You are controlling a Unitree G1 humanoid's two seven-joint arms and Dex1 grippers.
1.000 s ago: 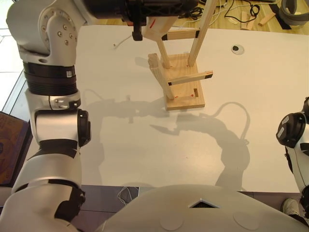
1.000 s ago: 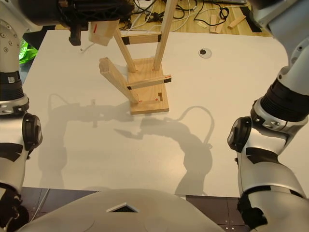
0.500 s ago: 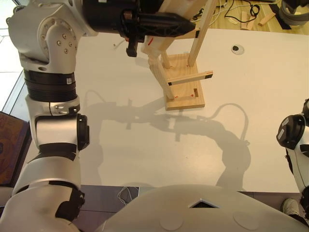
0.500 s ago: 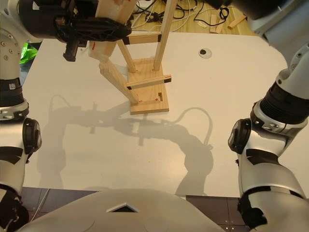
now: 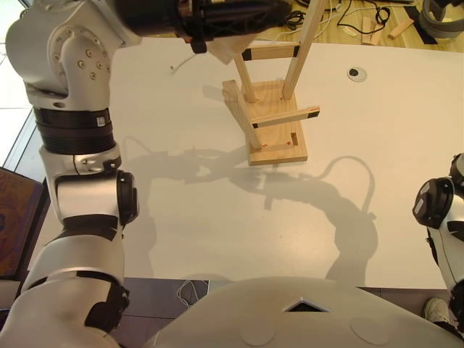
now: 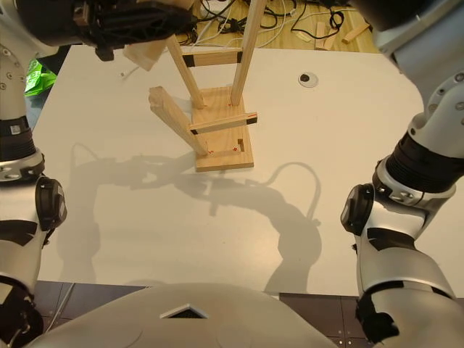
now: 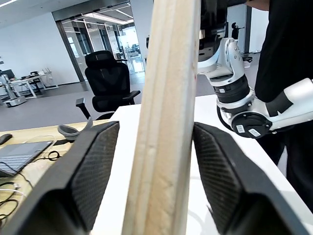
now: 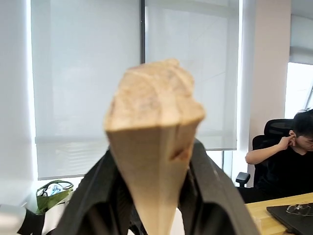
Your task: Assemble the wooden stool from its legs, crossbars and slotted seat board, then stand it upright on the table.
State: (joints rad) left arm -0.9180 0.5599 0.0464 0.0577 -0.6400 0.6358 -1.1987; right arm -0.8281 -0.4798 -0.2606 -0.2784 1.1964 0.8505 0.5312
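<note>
The slotted seat board (image 5: pixel 278 134) lies flat on the white table (image 5: pixel 217 217) with legs standing up from it. A near-left leg (image 5: pixel 241 116) leans outward and carries a crossbar (image 5: pixel 286 116). Another crossbar (image 5: pixel 272 52) joins the two far legs. My left gripper (image 7: pixel 164 147) is opening around a pale wooden piece (image 5: pixel 233 48), held over the far-left leg (image 5: pixel 244 78). A tall leg (image 5: pixel 299 54) rises past the top edge. My right gripper (image 8: pixel 154 196) is shut on the end of a leg (image 8: pixel 154 112).
A black round grommet (image 5: pixel 356 73) sits in the table at the far right. The end of a white cable (image 5: pixel 174 67) lies far left. Cables and wood offcuts (image 5: pixel 395 29) lie on a wooden desk beyond the table. The near half of the table is bare.
My left gripper, which had dipped lower beside the stool half a second ago, has lifted back toward the far edge with its wooden piece. The seat board and legs have not shifted.
</note>
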